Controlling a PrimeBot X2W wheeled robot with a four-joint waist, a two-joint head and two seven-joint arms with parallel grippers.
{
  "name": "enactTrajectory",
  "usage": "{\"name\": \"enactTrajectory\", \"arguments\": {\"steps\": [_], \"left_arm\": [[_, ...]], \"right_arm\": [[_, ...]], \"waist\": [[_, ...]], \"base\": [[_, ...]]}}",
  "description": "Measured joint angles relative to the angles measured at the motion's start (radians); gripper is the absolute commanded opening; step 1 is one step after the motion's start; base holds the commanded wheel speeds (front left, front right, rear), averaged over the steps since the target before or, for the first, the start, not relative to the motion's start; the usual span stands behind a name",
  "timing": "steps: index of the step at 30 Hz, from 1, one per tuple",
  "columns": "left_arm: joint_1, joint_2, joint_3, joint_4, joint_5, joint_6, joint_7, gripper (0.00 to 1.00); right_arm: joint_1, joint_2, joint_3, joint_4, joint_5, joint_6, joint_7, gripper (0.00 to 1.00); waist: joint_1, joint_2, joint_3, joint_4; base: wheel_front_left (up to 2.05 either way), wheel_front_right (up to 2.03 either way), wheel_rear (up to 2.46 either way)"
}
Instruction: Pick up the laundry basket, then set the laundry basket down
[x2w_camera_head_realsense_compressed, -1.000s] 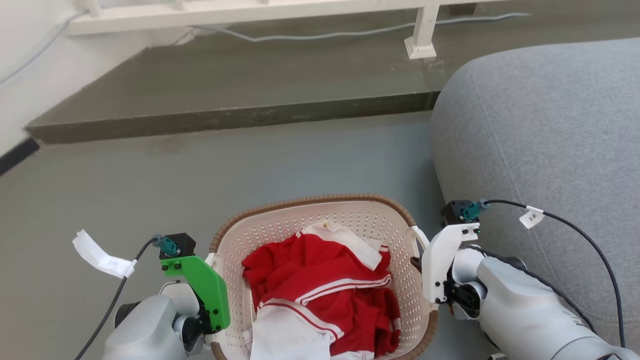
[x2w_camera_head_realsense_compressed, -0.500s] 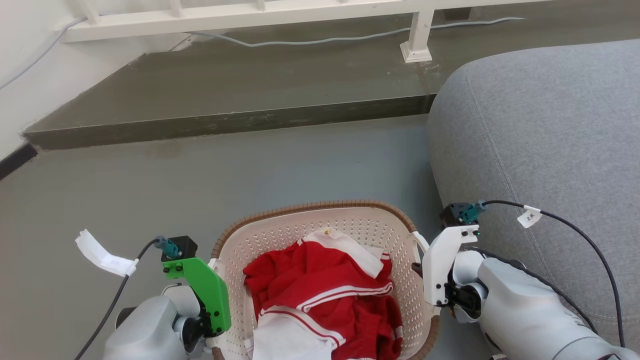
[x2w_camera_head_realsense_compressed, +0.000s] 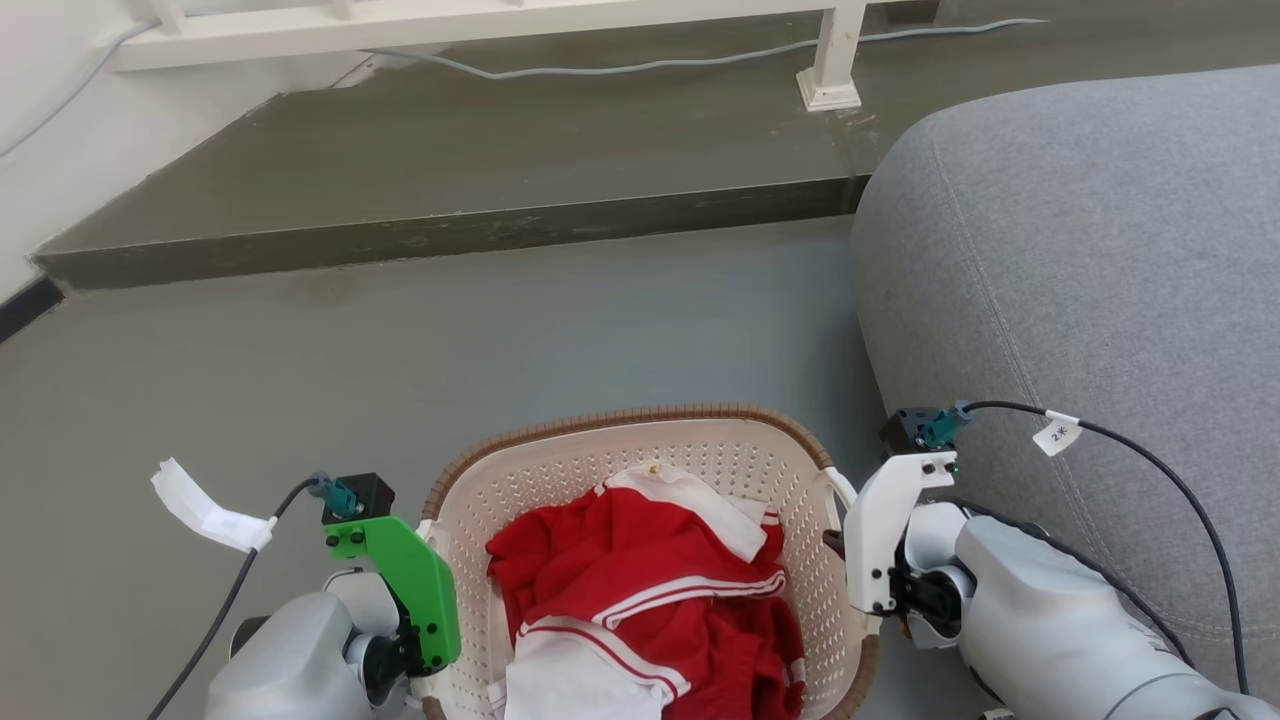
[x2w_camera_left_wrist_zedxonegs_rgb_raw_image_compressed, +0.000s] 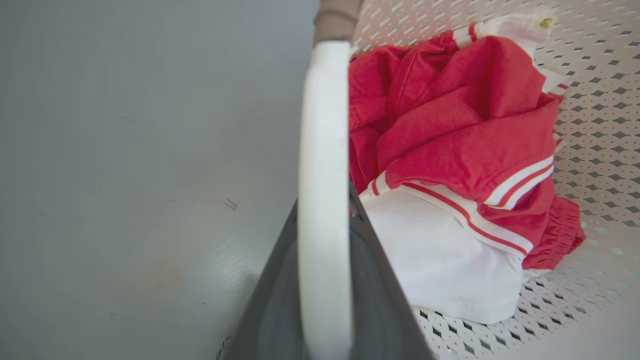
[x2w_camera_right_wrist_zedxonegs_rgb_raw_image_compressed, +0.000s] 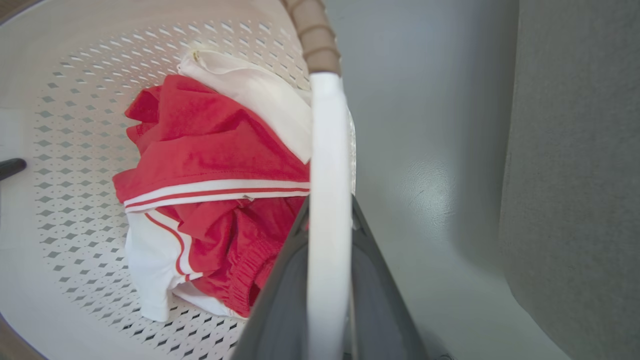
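The laundry basket (x2w_camera_head_realsense_compressed: 600, 465), cream perforated plastic with a brown woven rim, sits at the bottom centre of the head view with red and white clothes (x2w_camera_head_realsense_compressed: 650, 590) inside. My left gripper (x2w_camera_left_wrist_zedxonegs_rgb_raw_image_compressed: 325, 215) is shut on the basket's white left handle (x2w_camera_left_wrist_zedxonegs_rgb_raw_image_compressed: 324, 125), with a dark finger on each side of it. Its green wrist bracket (x2w_camera_head_realsense_compressed: 405, 585) stands against the basket's left side. My right gripper (x2w_camera_right_wrist_zedxonegs_rgb_raw_image_compressed: 330, 215) is shut on the white right handle (x2w_camera_right_wrist_zedxonegs_rgb_raw_image_compressed: 327, 140), below its white bracket (x2w_camera_head_realsense_compressed: 880, 540). Whether the base touches the floor I cannot tell.
A grey sofa (x2w_camera_head_realsense_compressed: 1080, 250) stands close on the right, almost touching my right arm. Ahead, a raised dark step (x2w_camera_head_realsense_compressed: 450, 235) crosses the grey floor, with a white railing post (x2w_camera_head_realsense_compressed: 828, 70) and a cable (x2w_camera_head_realsense_compressed: 600, 68) on it.
The camera has shifted slightly. The basket's far rim sits a little lower in the picture relative to both grippers, which keep their hold on the handles.
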Motion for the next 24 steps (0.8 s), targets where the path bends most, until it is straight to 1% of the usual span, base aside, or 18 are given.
{"name": "enactTrajectory", "arguments": {"steps": [3,5,12,24], "left_arm": [[0.000,0.001,-0.002,0.000,-0.004,0.000,0.000,0.00],[-0.002,0.001,-0.003,-0.001,-0.006,0.000,0.000,0.00],[-0.025,0.013,-0.006,-0.007,-0.006,0.000,-0.006,0.00],[-0.093,0.030,-0.017,-0.030,-0.005,0.000,-0.060,0.00]], "right_arm": [[0.000,0.000,0.002,0.000,0.003,-0.002,0.000,0.00],[-0.001,0.000,0.004,-0.001,0.008,-0.009,0.000,0.00],[-0.021,0.001,0.011,-0.010,0.010,-0.010,-0.002,0.00],[-0.077,-0.001,0.012,-0.022,0.010,-0.035,-0.064,0.00]], "waist": [[0.0000,0.0000,0.004,-0.001],[0.0000,0.0000,0.007,-0.001],[0.0000,0.0000,0.039,-0.004],[0.0000,0.0000,0.146,-0.009]], "base": [[0.00,0.00,0.00],[0.00,0.00,0.00],[0.00,0.00,0.00],[0.00,0.00,0.00]]}}
